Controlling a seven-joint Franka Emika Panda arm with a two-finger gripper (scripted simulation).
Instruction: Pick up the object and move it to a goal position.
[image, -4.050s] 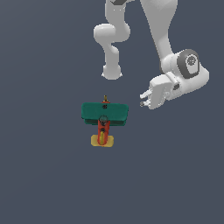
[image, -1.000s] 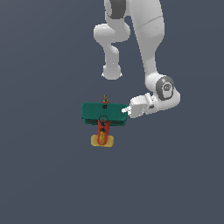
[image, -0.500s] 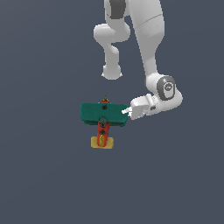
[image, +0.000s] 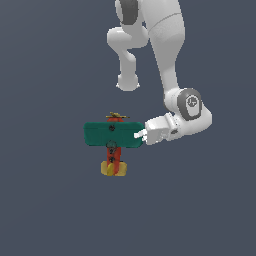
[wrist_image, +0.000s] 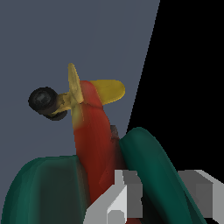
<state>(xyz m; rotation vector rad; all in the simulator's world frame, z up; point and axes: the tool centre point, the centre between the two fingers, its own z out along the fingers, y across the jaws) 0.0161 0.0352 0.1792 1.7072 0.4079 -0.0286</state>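
A toy airplane (image: 113, 135) is held tilted off the flat grey ground, teal wing crosswise, as the gripper (image: 141, 135) grips the wing's end on the exterior view's right. In the wrist view the grey fingers (wrist_image: 114, 202) sit either side of that wing edge (wrist_image: 151, 168), their tips in view at the lower right, and they clamp it. The yellow tail (image: 114, 168) shows clearly; the propeller (image: 116, 115) is small and indistinct.
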